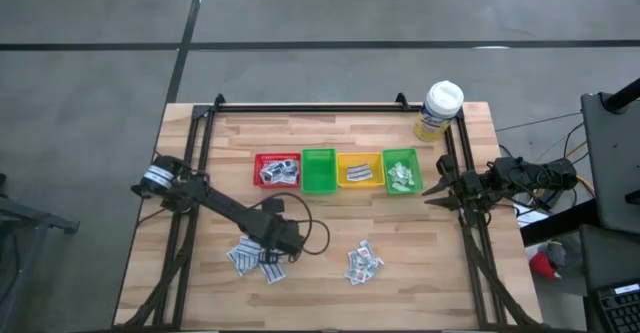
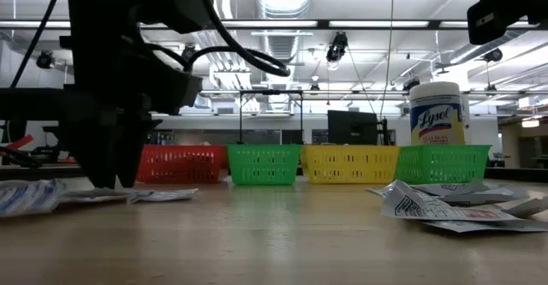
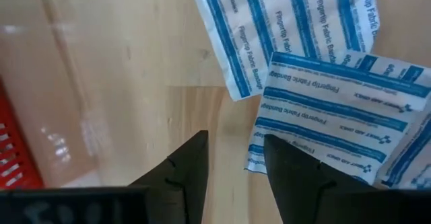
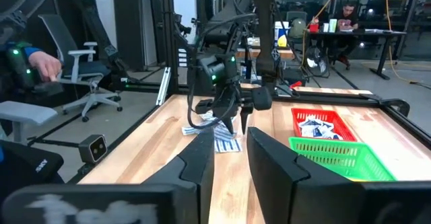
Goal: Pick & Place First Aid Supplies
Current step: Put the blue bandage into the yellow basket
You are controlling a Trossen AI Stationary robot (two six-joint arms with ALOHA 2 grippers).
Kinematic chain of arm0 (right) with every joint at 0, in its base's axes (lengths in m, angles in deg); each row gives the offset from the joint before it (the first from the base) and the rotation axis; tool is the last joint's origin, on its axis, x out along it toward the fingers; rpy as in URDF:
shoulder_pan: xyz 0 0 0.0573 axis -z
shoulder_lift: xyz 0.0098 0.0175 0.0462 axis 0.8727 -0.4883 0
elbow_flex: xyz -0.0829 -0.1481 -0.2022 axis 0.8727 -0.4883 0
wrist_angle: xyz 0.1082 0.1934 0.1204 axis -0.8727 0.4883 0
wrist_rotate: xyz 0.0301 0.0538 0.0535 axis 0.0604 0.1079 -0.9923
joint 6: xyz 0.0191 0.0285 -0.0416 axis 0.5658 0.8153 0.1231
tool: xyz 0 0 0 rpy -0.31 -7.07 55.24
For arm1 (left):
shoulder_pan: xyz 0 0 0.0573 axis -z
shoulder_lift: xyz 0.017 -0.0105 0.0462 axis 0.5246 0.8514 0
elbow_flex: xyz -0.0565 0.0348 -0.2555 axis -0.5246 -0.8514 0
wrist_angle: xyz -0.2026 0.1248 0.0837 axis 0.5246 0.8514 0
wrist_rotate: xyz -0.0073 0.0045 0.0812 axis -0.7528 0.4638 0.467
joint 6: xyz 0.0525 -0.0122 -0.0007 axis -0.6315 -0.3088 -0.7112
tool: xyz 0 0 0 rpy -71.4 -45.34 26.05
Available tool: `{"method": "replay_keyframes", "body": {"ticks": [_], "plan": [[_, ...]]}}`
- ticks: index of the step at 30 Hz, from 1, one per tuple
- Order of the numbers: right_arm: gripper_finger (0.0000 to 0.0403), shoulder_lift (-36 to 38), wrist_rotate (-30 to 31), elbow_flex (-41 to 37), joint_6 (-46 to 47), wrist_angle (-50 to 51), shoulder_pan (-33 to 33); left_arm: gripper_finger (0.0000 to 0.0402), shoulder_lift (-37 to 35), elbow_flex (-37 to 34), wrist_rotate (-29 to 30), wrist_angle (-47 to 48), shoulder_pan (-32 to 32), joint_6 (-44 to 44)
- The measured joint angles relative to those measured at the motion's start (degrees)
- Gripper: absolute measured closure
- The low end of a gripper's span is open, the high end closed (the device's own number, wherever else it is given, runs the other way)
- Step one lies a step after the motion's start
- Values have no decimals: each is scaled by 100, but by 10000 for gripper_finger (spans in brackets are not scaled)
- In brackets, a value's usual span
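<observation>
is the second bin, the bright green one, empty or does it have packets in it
Empty as far as the high view shows: the bright green plastic bin shows only its green floor, while the red plastic bin beside it holds white packets.

In the low view, the dark left arm is blocking one end of the red plastic mesh bin (image 2: 181, 163) and part of the flat white paper packets with blue print (image 2: 34, 196) lying beside it, so where the left pincer's (image 2: 116, 178) tips are meeting the wooden counter (image 2: 257, 234) is not showing clearly. In the left wrist view, those blue-striped packets (image 3: 337, 116) are running off the picture's edges. From above, the print on the second heap of white packets (image 1: 363, 262) is staying too small to read. The right pincer (image 4: 229, 157) is appearing blurred at close range.
</observation>
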State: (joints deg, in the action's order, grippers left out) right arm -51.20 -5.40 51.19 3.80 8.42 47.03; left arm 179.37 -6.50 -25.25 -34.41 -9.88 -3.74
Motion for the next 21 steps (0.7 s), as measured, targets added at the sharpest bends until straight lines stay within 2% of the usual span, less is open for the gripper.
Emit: {"method": "replay_keyframes", "body": {"ticks": [9,14,21], "plan": [[319,0,1,0,-2,0,0,269,-4,-28,-402,-29,-118,-73],[329,0,1,1,-2,0,0,316,-4,-32,-619,-46,-131,-76],[338,0,1,0,-2,0,0,388,-4,-39,-632,-68,-142,-76]]}}
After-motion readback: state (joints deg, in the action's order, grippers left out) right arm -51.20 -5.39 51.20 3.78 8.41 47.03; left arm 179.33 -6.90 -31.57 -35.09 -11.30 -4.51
